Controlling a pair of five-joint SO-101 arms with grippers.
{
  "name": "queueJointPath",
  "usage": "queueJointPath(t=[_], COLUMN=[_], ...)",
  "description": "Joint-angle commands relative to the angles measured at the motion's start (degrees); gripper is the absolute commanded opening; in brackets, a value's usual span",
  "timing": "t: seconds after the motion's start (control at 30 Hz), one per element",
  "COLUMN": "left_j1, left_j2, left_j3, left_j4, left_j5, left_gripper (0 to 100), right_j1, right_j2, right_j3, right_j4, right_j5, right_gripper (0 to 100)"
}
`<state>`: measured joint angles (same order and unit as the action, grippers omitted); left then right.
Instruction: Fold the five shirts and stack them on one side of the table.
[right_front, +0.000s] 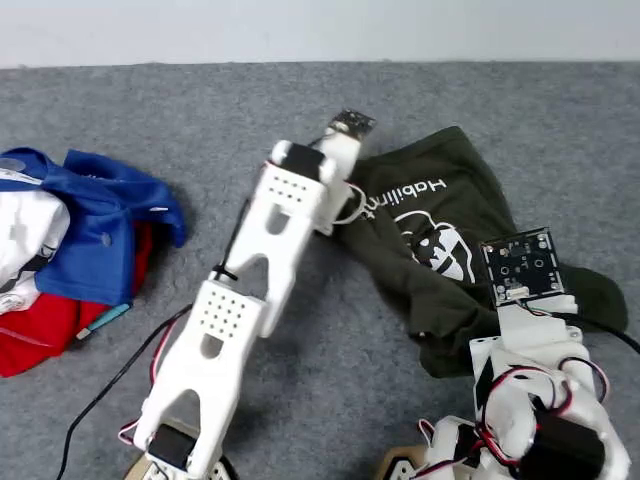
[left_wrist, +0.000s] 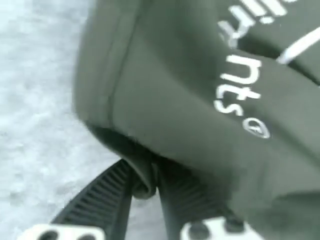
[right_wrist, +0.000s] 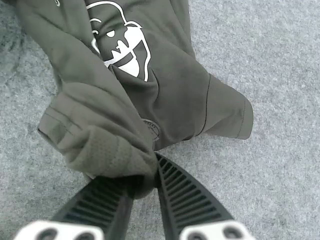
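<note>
A dark green shirt (right_front: 440, 200) with a white skull print lies crumpled on the grey table at the right of the high view. My left arm (right_front: 300, 190) stretches up to the shirt's left edge. In the left wrist view, my left gripper (left_wrist: 145, 177) is shut on a fold of the green shirt (left_wrist: 200, 100), lifted a little off the table. My right arm (right_front: 530, 400) stands at the shirt's near edge. In the right wrist view, my right gripper (right_wrist: 145, 180) is shut on a bunched fold of the shirt (right_wrist: 165, 85).
A loose pile lies at the table's left edge: a blue shirt (right_front: 95, 225) on top, a white shirt (right_front: 25, 240) beside it and a red shirt (right_front: 40, 325) beneath. A black cable (right_front: 100, 390) runs across the near left. Bare grey table (right_front: 250, 110) lies behind the arms.
</note>
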<state>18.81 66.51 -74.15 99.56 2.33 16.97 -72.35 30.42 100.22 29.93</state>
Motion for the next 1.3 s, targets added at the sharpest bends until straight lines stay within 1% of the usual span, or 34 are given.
queueJointPath(t=[0.0, 0.07, 0.23, 0.33, 0.4, 0.57, 0.67, 0.8, 0.97, 1.17, 1.27], left_j1=[-3.9, -5.3, -6.6, -6.2, -6.3, -6.6, -6.5, -6.6, -6.6, -6.6, -6.6], left_j2=[-10.9, -16.1, -32.8, -44.2, -51.8, -70.2, -80.5, -92.3, -104.8, -118.6, -123.6], left_j3=[2.5, 7.8, 27.4, 40.1, 47.9, 62.1, 64.1, 64.0, 64.0, 64.0, 63.3], left_j4=[1.1, 1.1, 1.1, 1.1, 1.0, 1.0, 1.0, 0.9, -0.9, -8.4, -9.7], left_j5=[-1.0, -1.1, -1.5, -5.6, -7.5, -10.3, -11.0, -10.9, -10.9, -10.9, -10.9], left_gripper=[1, 1, 1, 1, 1, 1, 1, 1, 1, 1, 1], right_j1=[0.6, 1.1, 8.8, 11.3, 11.5, 11.4, 11.3, 11.3, 11.4, 11.4, 11.5], right_j2=[-0.3, -0.3, -0.3, -0.3, -0.3, 0.0, 0.0, 0.1, 0.0, 0.0, -0.2], right_j3=[-0.4, -0.4, -0.4, -0.4, -0.4, -5.6, -11.7, -19.3, -28.7, -37.7, -40.8], right_j4=[-0.3, -0.3, -4.5, -8.9, -11.8, -21.0, -25.6, -28.5, -30.8, -33.0, -32.9], right_j5=[0.7, 0.7, 0.6, 0.5, 0.4, -6.7, -10.8, -13.4, -13.5, -13.4, -13.4], right_gripper=[0.8, 0.8, 0.8, 0.8, 0.8, 0.8, 0.8, 0.8, 0.8, 0.8, 0.8])
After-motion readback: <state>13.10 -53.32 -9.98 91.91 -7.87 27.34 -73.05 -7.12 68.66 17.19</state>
